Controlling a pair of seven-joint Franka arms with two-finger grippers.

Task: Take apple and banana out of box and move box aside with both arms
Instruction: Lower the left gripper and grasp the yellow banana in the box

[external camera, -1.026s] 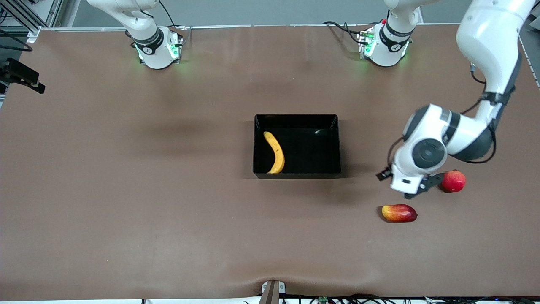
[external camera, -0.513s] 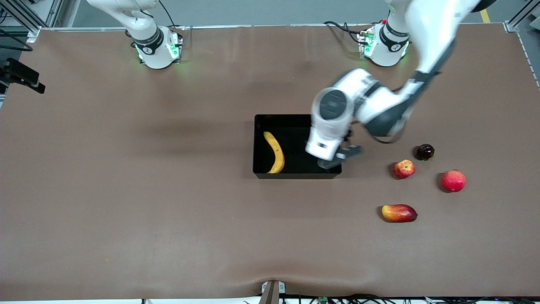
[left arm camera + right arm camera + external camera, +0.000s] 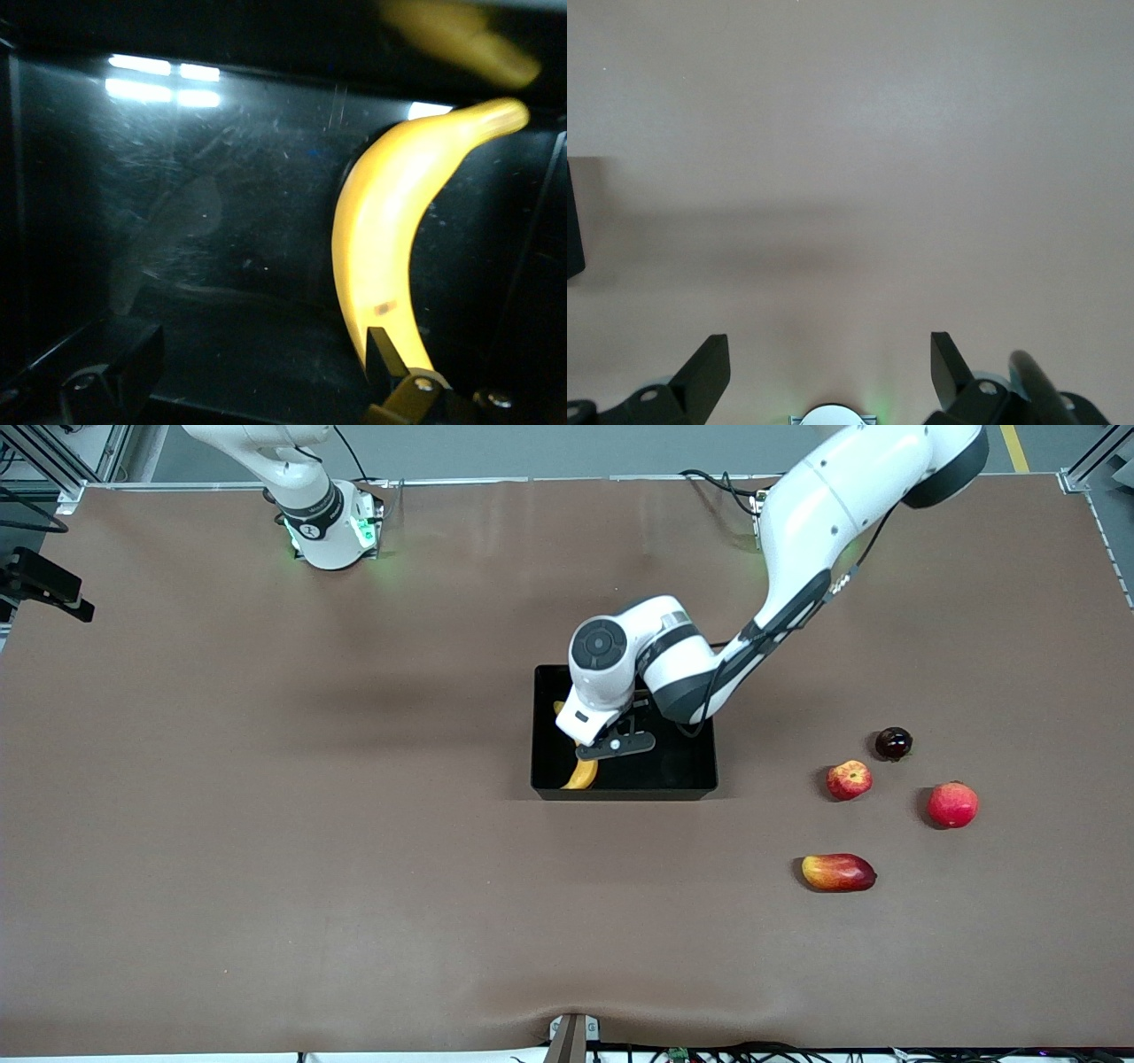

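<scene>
Front: left gripper over black box mid-table, above banana lying inside; apple on table toward left arm's end.
Left wrist: fingers spread, nothing gripped, banana on box floor.
Right wrist: right gripper spread, over bare table, waiting.

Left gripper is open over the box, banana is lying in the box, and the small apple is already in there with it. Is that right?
Not quite. The left gripper is open over the box and the banana lies in it, but the small apple is not inside. The front view shows it on the table, toward the left arm's end, beside the other loose fruit.
</scene>
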